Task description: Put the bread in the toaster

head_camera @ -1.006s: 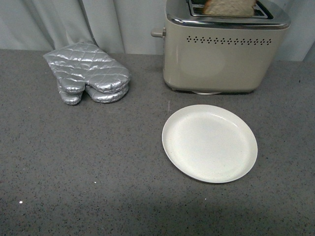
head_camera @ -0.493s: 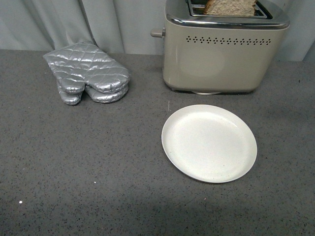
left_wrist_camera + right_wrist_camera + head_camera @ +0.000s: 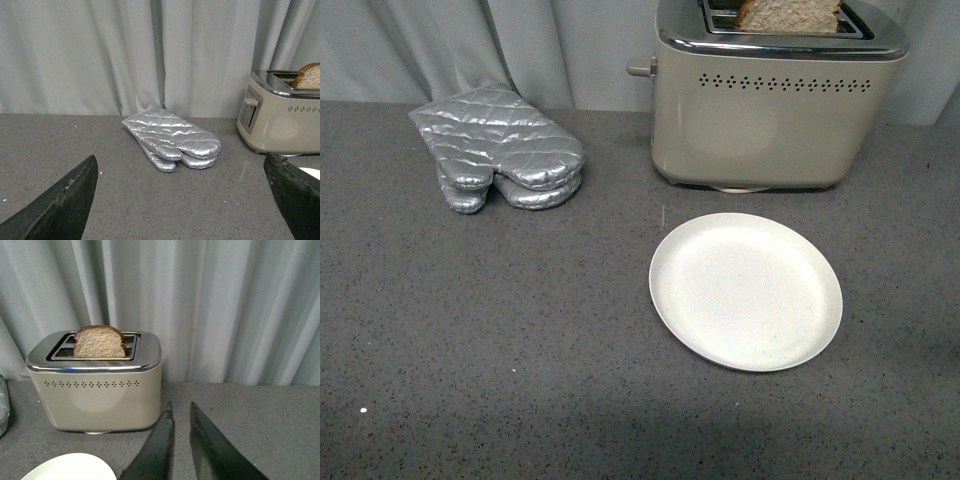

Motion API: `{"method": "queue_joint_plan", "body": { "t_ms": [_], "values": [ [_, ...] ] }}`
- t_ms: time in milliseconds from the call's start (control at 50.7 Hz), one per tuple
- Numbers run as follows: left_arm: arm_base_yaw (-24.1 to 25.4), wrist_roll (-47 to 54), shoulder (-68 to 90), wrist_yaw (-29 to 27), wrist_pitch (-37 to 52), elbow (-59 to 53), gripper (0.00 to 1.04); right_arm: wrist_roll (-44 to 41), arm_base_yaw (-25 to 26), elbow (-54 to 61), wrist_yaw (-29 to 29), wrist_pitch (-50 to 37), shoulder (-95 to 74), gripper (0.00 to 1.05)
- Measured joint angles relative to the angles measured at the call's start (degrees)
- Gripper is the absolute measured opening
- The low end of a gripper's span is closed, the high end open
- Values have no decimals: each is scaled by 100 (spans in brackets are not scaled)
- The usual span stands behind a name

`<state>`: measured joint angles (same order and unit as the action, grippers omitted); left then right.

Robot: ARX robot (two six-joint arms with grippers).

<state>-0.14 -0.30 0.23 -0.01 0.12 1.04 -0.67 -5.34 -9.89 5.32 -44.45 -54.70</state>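
The beige toaster (image 3: 775,110) stands at the back right of the grey counter. The bread (image 3: 788,14) stands upright in a slot and sticks out of the top. Both also show in the right wrist view, toaster (image 3: 97,390) and bread (image 3: 99,342), and in the left wrist view, toaster (image 3: 285,120) and bread (image 3: 309,76). Neither gripper shows in the front view. My left gripper (image 3: 182,200) is open and empty, high over the counter, short of the mitts. My right gripper (image 3: 181,412) is shut and empty, to the right of the toaster.
A round white plate (image 3: 746,290) lies empty in front of the toaster; its rim shows in the right wrist view (image 3: 70,467). Silver quilted oven mitts (image 3: 500,148) lie at the back left, also in the left wrist view (image 3: 172,137). A pale curtain (image 3: 520,50) hangs behind the counter.
None in the objects: the bread stays in the toaster slot. A shadow along the counter's near edge has shrunk.
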Motion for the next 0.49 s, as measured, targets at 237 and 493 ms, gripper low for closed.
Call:
{"method": "queue_joint_plan", "body": {
  "t_ms": [237,493],
  "values": [
    [0,0,0,0,0,0,98,9,503,413,-476,393,780,0],
    [0,0,0,0,0,0,98,9,525,658,-520,916,1563,0]
  ]
}}
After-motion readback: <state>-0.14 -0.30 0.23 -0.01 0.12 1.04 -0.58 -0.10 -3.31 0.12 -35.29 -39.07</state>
